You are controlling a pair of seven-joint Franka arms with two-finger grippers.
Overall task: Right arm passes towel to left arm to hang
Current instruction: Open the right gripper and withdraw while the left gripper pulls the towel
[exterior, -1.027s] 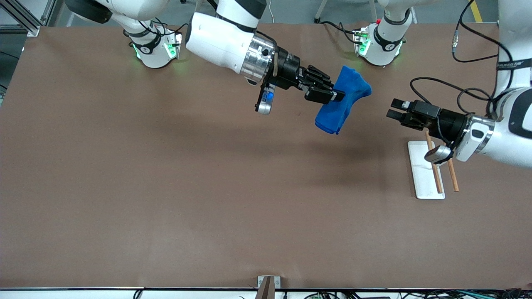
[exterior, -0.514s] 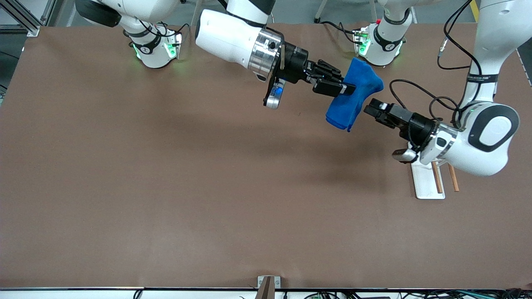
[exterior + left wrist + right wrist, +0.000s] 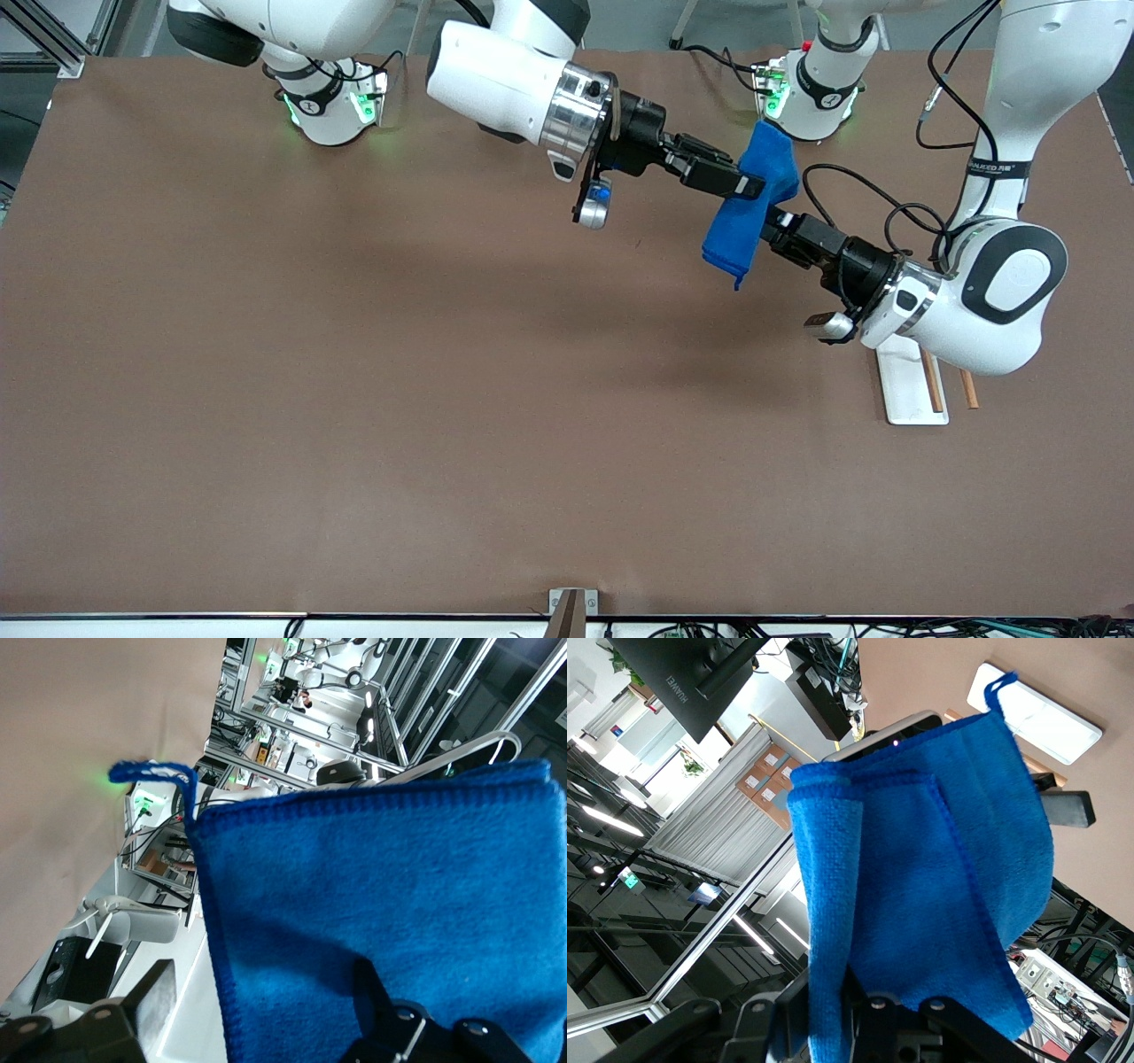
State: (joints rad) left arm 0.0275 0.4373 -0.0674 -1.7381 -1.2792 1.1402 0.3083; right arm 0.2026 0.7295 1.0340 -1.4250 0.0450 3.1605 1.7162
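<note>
The bright blue towel (image 3: 733, 237) hangs folded in the air from my right gripper (image 3: 749, 188), which is shut on its upper part, over the table close to the left arm's base. My left gripper (image 3: 769, 229) has come up against the towel from the left arm's end, and its jaws stand open. In the left wrist view the towel (image 3: 381, 886) fills most of the picture, and its hemmed edge lies between the open fingers of the left gripper (image 3: 266, 981). The thread tail (image 3: 151, 771) sticks out at one corner. In the right wrist view the towel (image 3: 921, 868) droops from the right gripper (image 3: 859, 992).
A white base plate (image 3: 905, 390) with thin wooden rods (image 3: 930, 381) stands under the left arm's wrist, at the left arm's end of the table. It shows in the right wrist view (image 3: 1036, 718) too. The brown table (image 3: 399, 372) spreads nearer to the camera.
The left arm has swung from over the rack toward the towel, and its open fingers have reached the cloth. The right gripper has carried the towel slightly toward the left arm's end.
</note>
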